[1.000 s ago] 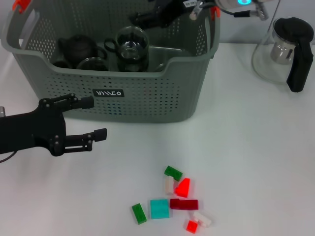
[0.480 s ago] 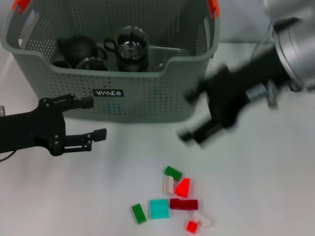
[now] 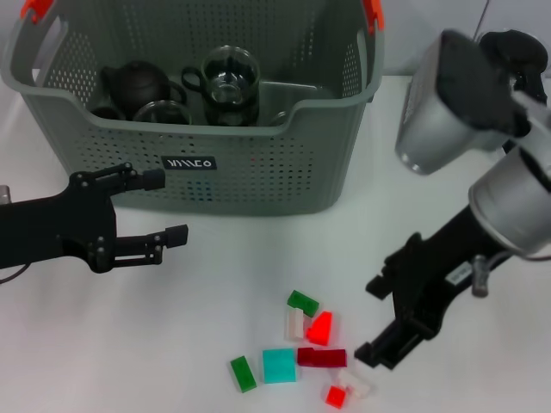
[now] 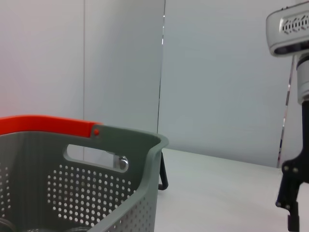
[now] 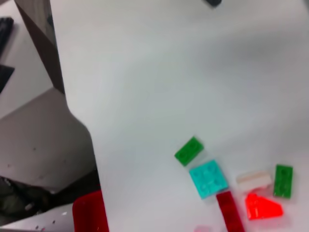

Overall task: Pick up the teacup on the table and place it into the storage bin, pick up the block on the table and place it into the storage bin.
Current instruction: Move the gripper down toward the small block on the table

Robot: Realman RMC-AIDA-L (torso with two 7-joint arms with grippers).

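Note:
The grey-green storage bin (image 3: 258,163) stands at the back left, and its orange-handled rim (image 4: 120,145) shows at the lower left of the left wrist view. Inside it are a glass teacup (image 3: 229,76), another glass cup (image 3: 161,110) and a black teapot (image 3: 138,82). Several small blocks lie loose on the table in front: a bright red block (image 3: 320,328), a cyan one (image 3: 279,365), a dark red one (image 3: 322,357) and green ones (image 3: 302,302). My right gripper (image 3: 372,318) is open and empty just right of the blocks. The right wrist view shows the cyan block (image 5: 208,179) and its neighbours. My left gripper (image 3: 166,206) hangs open in front of the bin.
A glass pitcher with a black handle (image 3: 521,52) stands at the back right, mostly behind my right arm. In the right wrist view the table edge (image 5: 77,121) drops off to the floor, with a red object (image 5: 89,212) below it.
My right arm has swung from above the bin down and forward to the table, ending beside the blocks with its fingers open. The left arm has not moved.

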